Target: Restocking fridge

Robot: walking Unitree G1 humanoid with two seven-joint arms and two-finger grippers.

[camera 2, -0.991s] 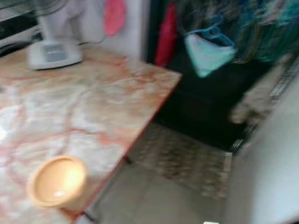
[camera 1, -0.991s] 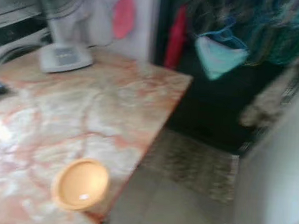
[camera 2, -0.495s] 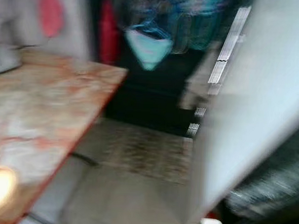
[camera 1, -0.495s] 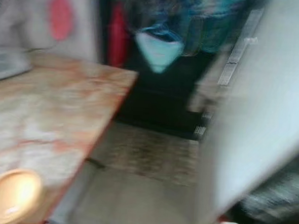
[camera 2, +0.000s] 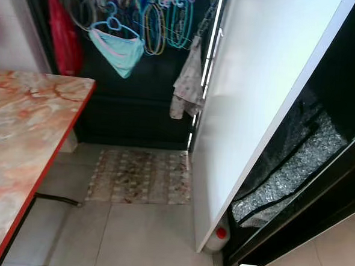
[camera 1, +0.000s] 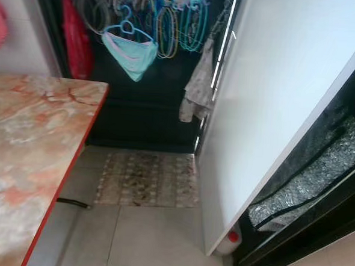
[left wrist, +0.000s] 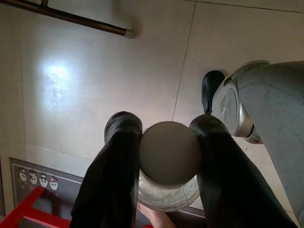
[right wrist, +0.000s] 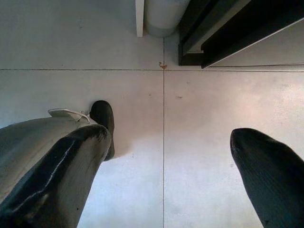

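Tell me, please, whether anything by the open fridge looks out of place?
A red-capped bottle stands on the floor tiles under the open fridge door, not inside; otherwise nothing is spilled.

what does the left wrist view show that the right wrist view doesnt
Left wrist view: the left end effector shut on a round grey-topped container, with a dark bar over the floor and a red frame at one corner. Right wrist view: the right end effector open with nothing between its fingers, plus the bottom edge of the white fridge door, a white jug and the dark fridge base. Both: pale floor tiles and a black robot foot.
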